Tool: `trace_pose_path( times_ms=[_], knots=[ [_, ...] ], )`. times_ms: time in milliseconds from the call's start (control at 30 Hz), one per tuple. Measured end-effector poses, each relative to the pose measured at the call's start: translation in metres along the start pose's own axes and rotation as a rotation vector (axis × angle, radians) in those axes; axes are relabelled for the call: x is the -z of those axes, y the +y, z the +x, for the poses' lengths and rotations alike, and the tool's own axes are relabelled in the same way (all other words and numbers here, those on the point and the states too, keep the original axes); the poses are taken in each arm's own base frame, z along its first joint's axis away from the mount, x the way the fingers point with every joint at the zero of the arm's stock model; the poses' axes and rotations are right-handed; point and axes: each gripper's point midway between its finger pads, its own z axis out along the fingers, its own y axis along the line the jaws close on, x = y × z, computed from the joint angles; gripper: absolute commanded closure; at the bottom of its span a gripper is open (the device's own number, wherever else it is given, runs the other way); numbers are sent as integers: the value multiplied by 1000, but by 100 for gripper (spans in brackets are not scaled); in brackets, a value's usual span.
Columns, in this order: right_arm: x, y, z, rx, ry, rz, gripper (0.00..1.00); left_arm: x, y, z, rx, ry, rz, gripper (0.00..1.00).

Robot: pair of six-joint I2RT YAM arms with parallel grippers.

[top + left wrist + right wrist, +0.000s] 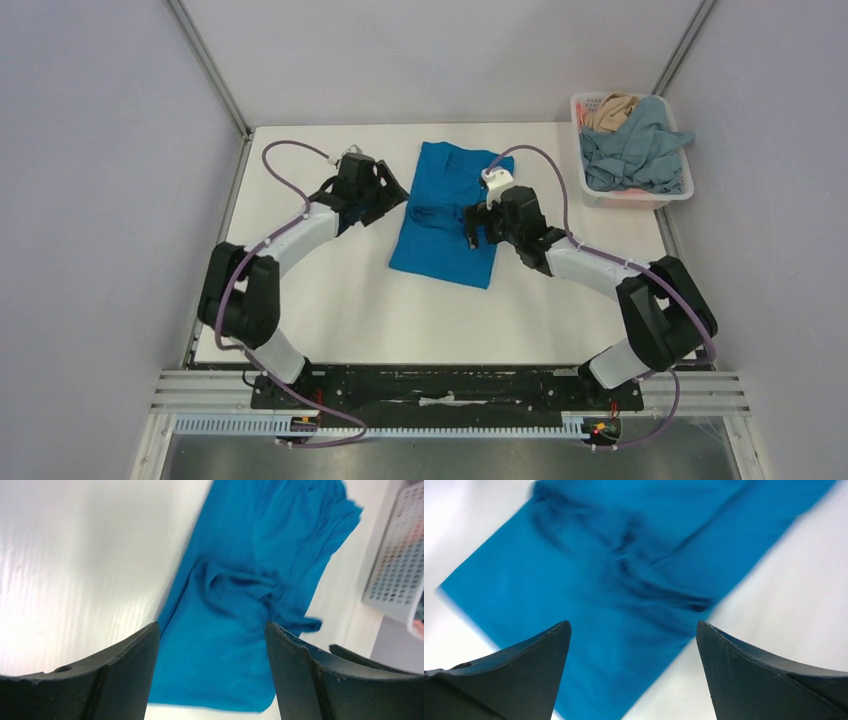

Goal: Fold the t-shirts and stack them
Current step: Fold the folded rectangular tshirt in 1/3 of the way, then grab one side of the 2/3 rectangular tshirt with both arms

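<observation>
The vivid blue t-shirt [446, 212] lies folded lengthwise as a long strip on the white table, with wrinkles across its middle. It also shows in the left wrist view [240, 600] and the right wrist view [624, 565]. My left gripper [392, 197] hovers at the shirt's left edge, open and empty [212, 630]. My right gripper [472, 222] hovers over the shirt's right side, open and empty [633, 630]. The dusty grey-blue t-shirt [635, 150] and the tan t-shirt [610, 110] lie crumpled in the basket.
A white slotted plastic basket [655, 197] stands at the table's back right corner; it also shows in the left wrist view [395, 565]. Grey walls and metal frame posts surround the table [330, 290].
</observation>
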Motion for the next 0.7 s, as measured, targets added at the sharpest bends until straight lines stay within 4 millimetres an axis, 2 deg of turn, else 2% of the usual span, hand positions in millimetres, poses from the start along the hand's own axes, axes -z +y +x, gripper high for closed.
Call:
trace_pose_path(
  times_ms=[133, 200, 267, 367, 467, 500, 567, 700],
  knots=[
    [9, 56, 30, 23, 61, -278, 2, 30, 27, 31, -12, 51, -5, 17],
    [9, 77, 43, 39, 95, -356, 2, 40, 45, 54, -13, 95, -10, 17],
    [3, 88, 51, 47, 124, -388, 2, 47, 63, 79, -14, 147, -22, 16],
    [-16, 88, 53, 42, 152, -375, 2, 53, 86, 112, -9, 216, -48, 16],
    [-40, 81, 46, 5, 159, -367, 2, 58, 100, 128, -10, 252, -68, 16],
    [-55, 71, 40, -22, 157, -345, 2, 62, 98, 126, -10, 241, -56, 16],
    [-65, 58, 38, -32, 163, -310, 2, 64, 95, 122, -11, 224, -46, 16],
    [-91, 36, 15, -48, 128, -243, 2, 65, 94, 121, -12, 218, -44, 15]
  ],
)
